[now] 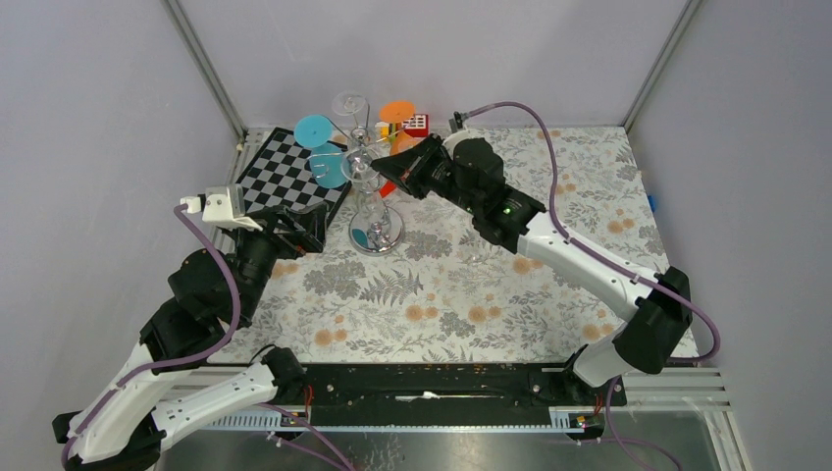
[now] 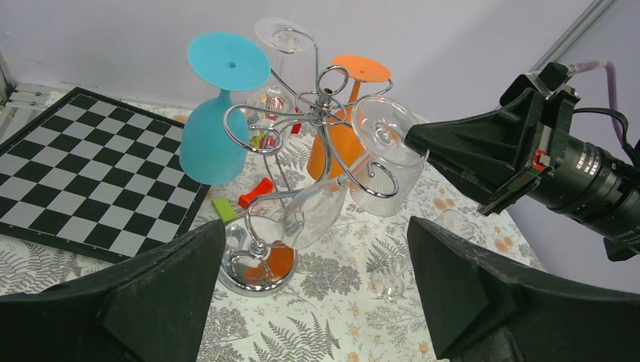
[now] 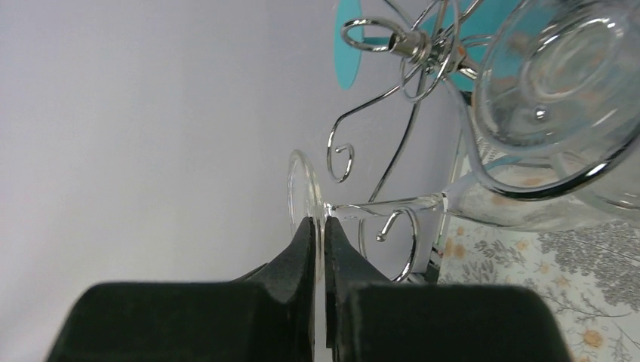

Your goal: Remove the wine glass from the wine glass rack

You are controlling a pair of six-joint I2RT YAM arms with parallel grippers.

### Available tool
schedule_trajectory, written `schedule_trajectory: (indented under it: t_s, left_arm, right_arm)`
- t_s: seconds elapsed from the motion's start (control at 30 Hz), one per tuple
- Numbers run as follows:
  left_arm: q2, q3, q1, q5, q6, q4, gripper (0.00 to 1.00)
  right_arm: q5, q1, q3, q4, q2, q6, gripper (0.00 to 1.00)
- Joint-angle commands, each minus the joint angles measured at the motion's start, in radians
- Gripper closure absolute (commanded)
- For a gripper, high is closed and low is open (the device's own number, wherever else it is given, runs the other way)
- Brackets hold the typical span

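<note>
Right wrist: right claw [image 3: 319, 230] pinches wine glass [image 3: 301, 185].

Shiny metal wine glass rack [image 2: 326, 98], clear glossy wine glass [image 2: 389, 147]

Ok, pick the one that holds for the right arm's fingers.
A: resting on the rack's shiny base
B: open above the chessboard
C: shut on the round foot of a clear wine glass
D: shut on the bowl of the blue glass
C: in the right wrist view the right fingers are pinched shut on the thin edge of the round foot of the clear wine glass, whose stem runs into the rack.
</note>
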Motion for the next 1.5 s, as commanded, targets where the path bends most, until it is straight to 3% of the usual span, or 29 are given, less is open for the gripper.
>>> schedule_trajectory:
  t_s: [0.0,0.37,0.6,0.87,1.17,1.33,1.47]
  left_arm:
    - [0.002,-0.003,0.002,-0.008,-0.007,0.007,0.02]
    - [0.038,0.012,0.003,0.056,-0.026,-0.004,0.01]
    - [0.140,0.097,0.003,0.135,-0.074,-0.081,0.01]
    - [0.244,0.168,0.003,0.363,-0.210,-0.086,0.01]
    - [0.322,0.191,0.018,0.680,-0.386,-0.012,0.02]
    - [0.347,0.156,0.035,0.851,-0.466,0.088,0.16]
    - [0.371,0.133,0.049,0.908,-0.519,0.126,0.28]
  right_arm:
    - [0.104,0.001,0.080,-0.089,-0.009,-0.038,1.00]
    - [0.176,-0.026,-0.008,-0.139,-0.102,0.026,1.00]
    - [0.172,-0.036,-0.098,-0.140,-0.203,0.026,1.00]
    - [0.144,-0.038,-0.269,-0.137,-0.393,-0.018,1.00]
    - [-0.016,-0.038,-0.427,-0.124,-0.608,-0.042,1.00]
    - [-0.058,-0.038,-0.484,-0.108,-0.674,-0.019,1.00]
    - [-0.074,-0.038,-0.524,-0.085,-0.713,0.002,1.00]
